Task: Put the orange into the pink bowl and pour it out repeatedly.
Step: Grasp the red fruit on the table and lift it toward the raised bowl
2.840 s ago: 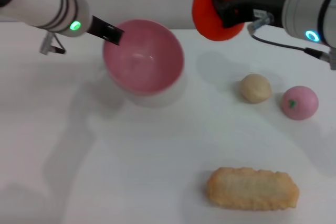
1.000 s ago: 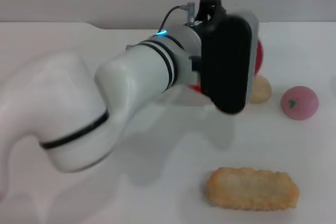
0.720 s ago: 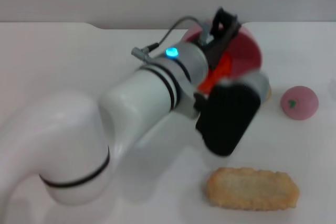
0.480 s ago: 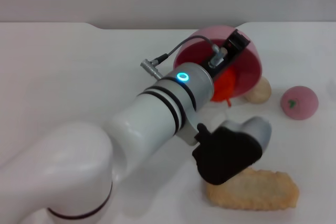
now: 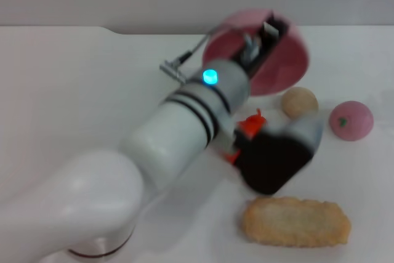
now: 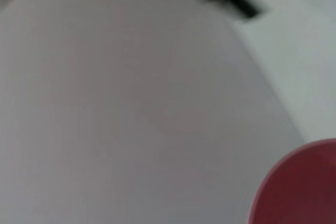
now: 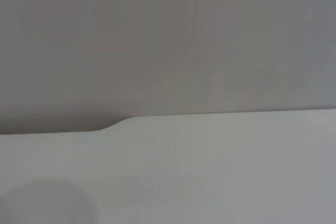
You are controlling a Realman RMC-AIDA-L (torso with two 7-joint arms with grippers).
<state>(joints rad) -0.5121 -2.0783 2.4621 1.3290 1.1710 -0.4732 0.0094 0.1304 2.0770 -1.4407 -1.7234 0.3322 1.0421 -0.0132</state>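
The left gripper [image 5: 269, 36] is clamped on the rim of the pink bowl [image 5: 280, 66], holding it raised and tipped on its side above the white table [image 5: 74, 90]. Nothing shows inside the bowl. The orange [image 5: 247, 129] is out of it, lower than the gripper and nearer the robot, mostly hidden behind the arm's dark wrist housing. Just beyond the bowl's lower edge sits a beige lump [image 5: 300, 103], with a pink ball [image 5: 351, 120] beside it farther from the gripper. A ridged biscuit-like piece [image 5: 295, 221] lies nearest the robot. The right gripper is out of the head view.
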